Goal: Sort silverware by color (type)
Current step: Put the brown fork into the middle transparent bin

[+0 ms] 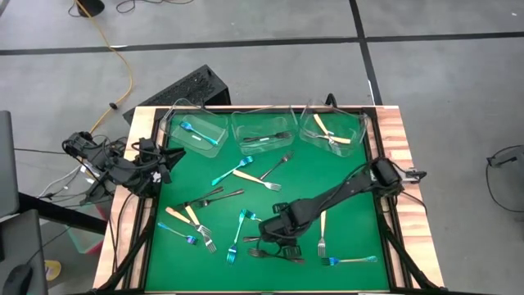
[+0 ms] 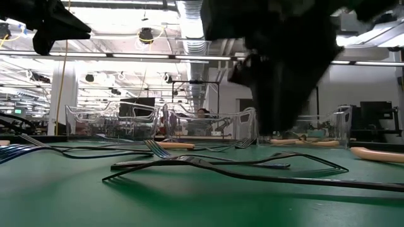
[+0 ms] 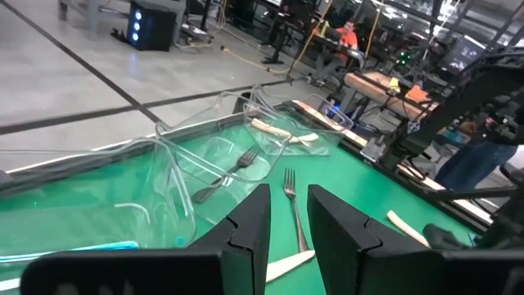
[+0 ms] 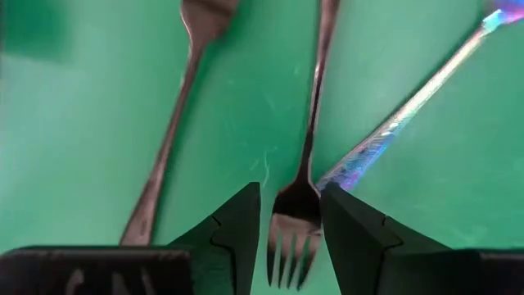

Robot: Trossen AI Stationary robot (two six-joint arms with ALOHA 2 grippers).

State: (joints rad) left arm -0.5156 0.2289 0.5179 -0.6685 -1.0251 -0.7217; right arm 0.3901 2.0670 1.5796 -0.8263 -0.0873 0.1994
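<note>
- Forks scattered over green mat (image 1: 327, 176) on tabletop; three clear tubs along far edge.
- Left tub (image 1: 196, 131): one blue-teal fork (image 1: 195, 131). Middle tub (image 1: 264, 129): dark fork (image 1: 266, 139). Right tub (image 1: 332, 127): cream-handled forks (image 1: 327, 131).
- Right end effector (image 1: 274, 233) low over mat near front centre, among loose forks. Wrist view: fingers (image 4: 233, 238) parted, straddling head of a dark grey fork (image 4: 299, 209) lying flat; not pinched, fork on mat. Iridescent fork (image 4: 409, 111) just beside it, another dark fork (image 4: 176, 131) on other side.
- Left end effector (image 3: 286, 229) at left edge of tabletop, above mat, nothing between fingers, gap open; looks twd tubs.
- Loose on mat: teal fork (image 1: 232, 170) mid-mat, cream forks (image 1: 187, 220) front left, blue fork (image 1: 354, 260) front right.
</note>
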